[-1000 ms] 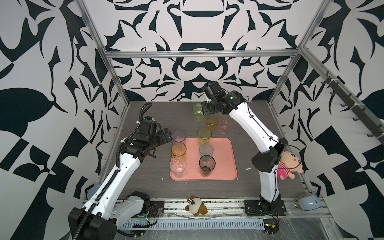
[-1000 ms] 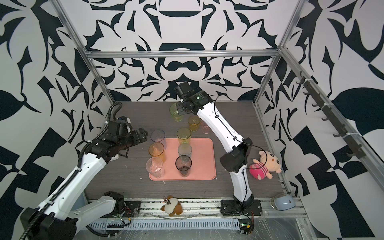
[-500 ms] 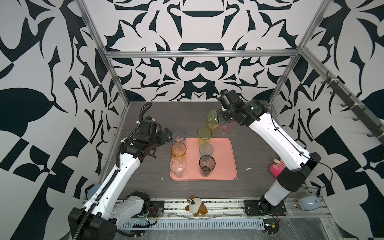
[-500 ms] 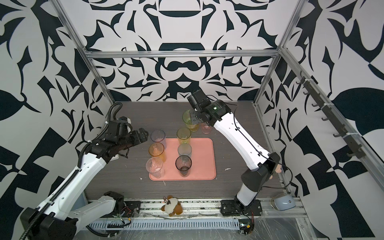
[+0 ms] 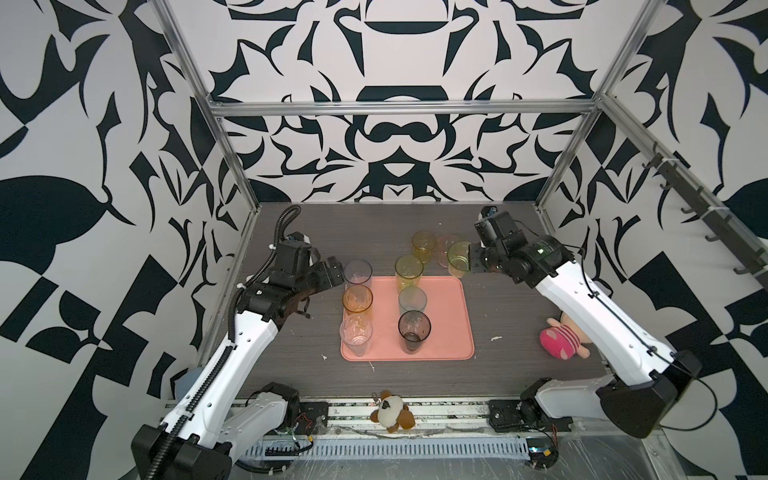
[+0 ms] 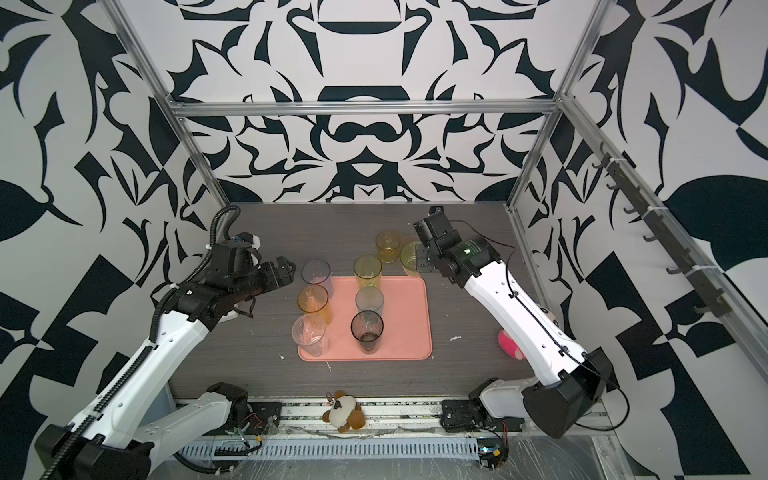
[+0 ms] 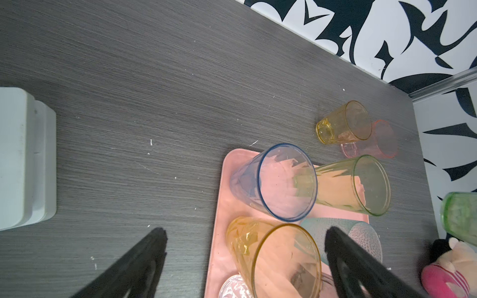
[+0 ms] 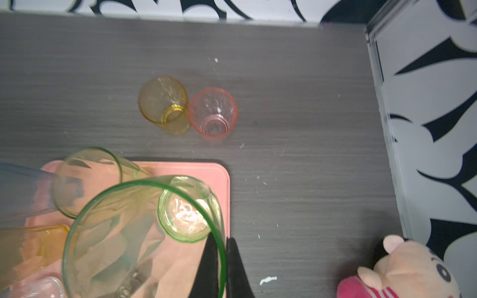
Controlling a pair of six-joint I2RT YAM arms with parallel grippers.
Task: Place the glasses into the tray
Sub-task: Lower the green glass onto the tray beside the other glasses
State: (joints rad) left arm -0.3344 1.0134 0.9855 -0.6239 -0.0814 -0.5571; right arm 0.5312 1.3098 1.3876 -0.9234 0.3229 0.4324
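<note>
1. Our right gripper [image 8: 223, 249] is closed on the rim of the green glass [image 8: 144, 232]. One finger is inside the glass and one outside, with the thin wall pinched between them.
2. In both top views this glass [image 5: 458, 259] [image 6: 409, 258] is lifted near the far right corner of the tray [image 5: 449, 316]. In the right wrist view we see that corner [image 8: 206, 170] below it.
3. Our left gripper [image 7: 245, 233] has its jaws wide apart and holds nothing. It hovers at the left edge of the tray, near the blue glass [image 5: 357, 272] and the orange glass [image 5: 357, 299].
4. Six glasses stand upright on the tray.
   - The left row has the blue glass, the orange glass and the clear glass [image 5: 356, 336].
   - The middle row has the yellow-green glass [image 5: 408, 272], the teal glass [image 5: 412, 301] and the smoky grey glass [image 5: 414, 332].
5. The right part of the tray is bare along its whole right rim.
6. The yellow glass [image 5: 423, 245] and the pink glass [image 5: 448, 245] stand side by side on the table [image 5: 511, 311], just behind the far edge of the tray.
7. To the right of the tray the table is open as far as the plush toy [image 5: 561, 343].
</note>
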